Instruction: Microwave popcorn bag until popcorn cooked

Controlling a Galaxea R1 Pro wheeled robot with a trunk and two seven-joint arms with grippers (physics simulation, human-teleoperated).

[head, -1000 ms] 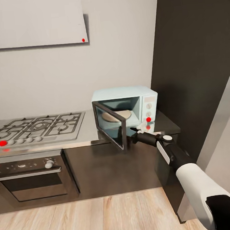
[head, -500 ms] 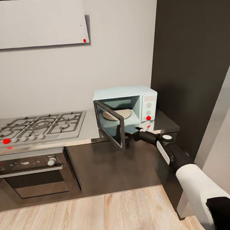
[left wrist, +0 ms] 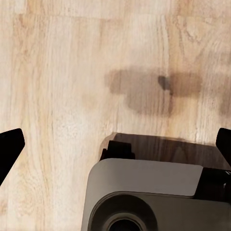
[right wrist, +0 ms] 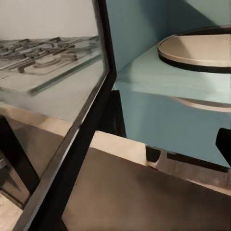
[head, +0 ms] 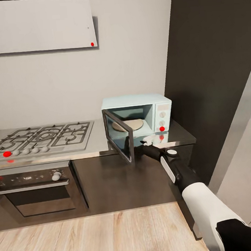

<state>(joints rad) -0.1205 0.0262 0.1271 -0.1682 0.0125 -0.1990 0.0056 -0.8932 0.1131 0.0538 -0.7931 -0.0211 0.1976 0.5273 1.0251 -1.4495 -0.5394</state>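
Note:
The pale blue microwave (head: 160, 107) stands on the countertop (head: 99, 140) with its dark-framed glass door (head: 119, 139) swung wide open. A flat tan turntable (head: 127, 125) lies in the cavity, seen close up as the turntable (right wrist: 202, 48). The popcorn bag and the popcorn are out of view. My right gripper (head: 139, 144) reaches in just behind the door's free edge, low at the cavity's front, open and holding nothing. In the right wrist view the door (right wrist: 91, 130) crosses in front of the right gripper (right wrist: 115, 149). My left gripper (left wrist: 115, 144) hangs open over the wooden floor.
A steel gas hob (head: 43, 138) lies left of the microwave, with a dark built-in oven (head: 32, 190) under it. A tall dark cabinet (head: 212, 68) closes off the right. A pale wall unit (head: 36, 24) hangs above. My own base (left wrist: 144, 192) sits under the left gripper.
The head camera tilted slightly at first. Since then my right arm has shifted left towards the door, and the door's free edge has moved a little further left.

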